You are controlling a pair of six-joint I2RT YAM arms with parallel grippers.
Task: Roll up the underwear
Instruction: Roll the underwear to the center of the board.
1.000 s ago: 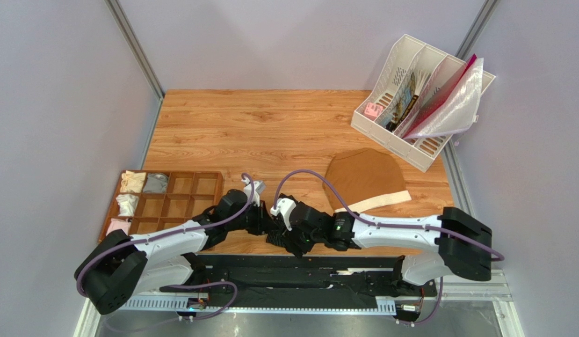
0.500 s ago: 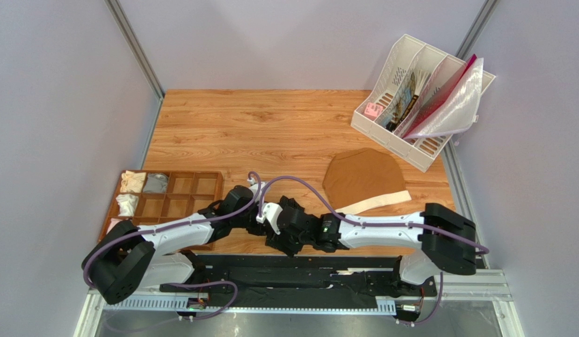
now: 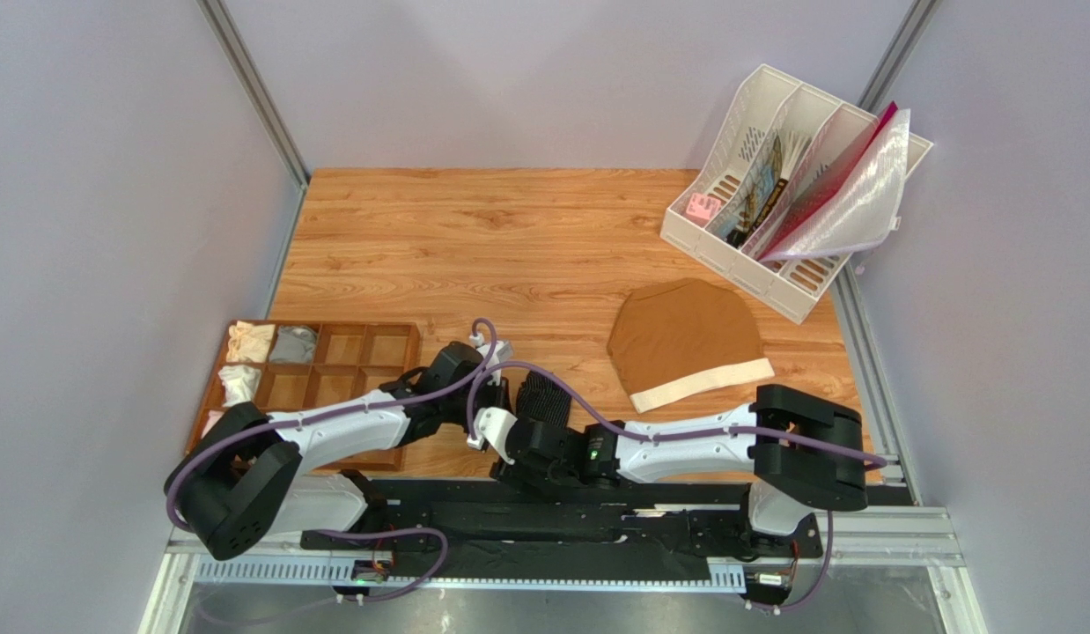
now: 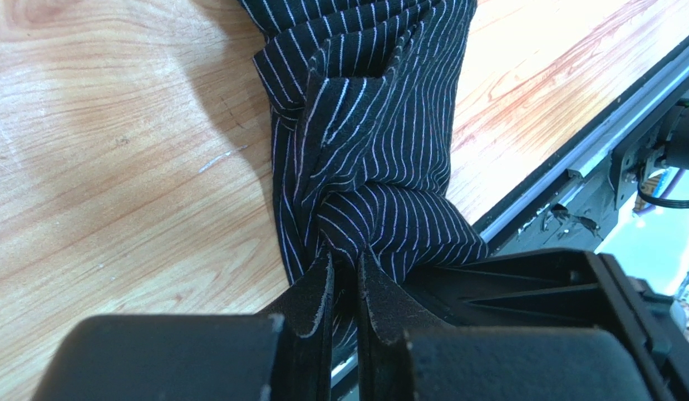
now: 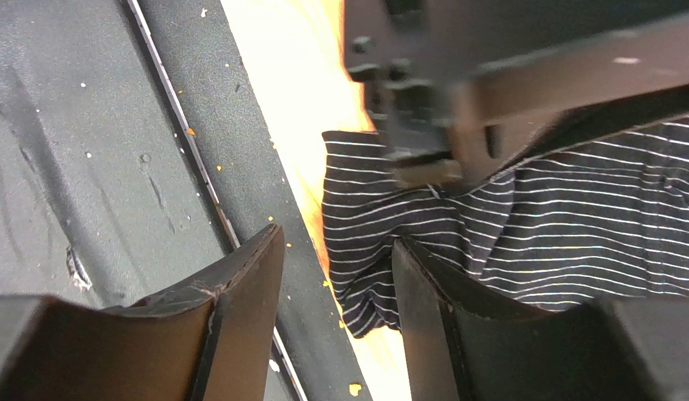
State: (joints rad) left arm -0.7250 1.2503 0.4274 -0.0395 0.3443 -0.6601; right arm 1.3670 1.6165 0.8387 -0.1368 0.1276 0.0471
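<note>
The underwear (image 4: 381,125) is black fabric with thin pale stripes, bunched into a twisted roll at the table's near edge. My left gripper (image 4: 344,255) is shut on one end of it, with fabric pinched between both pads. In the right wrist view the underwear (image 5: 574,225) lies on the wood. My right gripper (image 5: 338,238) is open there. One finger (image 5: 423,292) rests against the cloth's corner and the other hangs over the black rail. From above, both grippers meet at the front edge, left gripper (image 3: 488,396) and right gripper (image 3: 513,447), and the arms hide part of the underwear.
Plain brown briefs (image 3: 687,337) with a cream waistband lie to the right. A wooden compartment tray (image 3: 365,346) holding rolled cloths sits at the left. A white file rack (image 3: 789,185) stands at the back right. The black mounting rail (image 5: 114,167) runs along the table's front edge.
My right arm has shifted slightly left along the near edge, keeping its gripper close to the left one. The left gripper has kept its hold and shifted slightly right.
</note>
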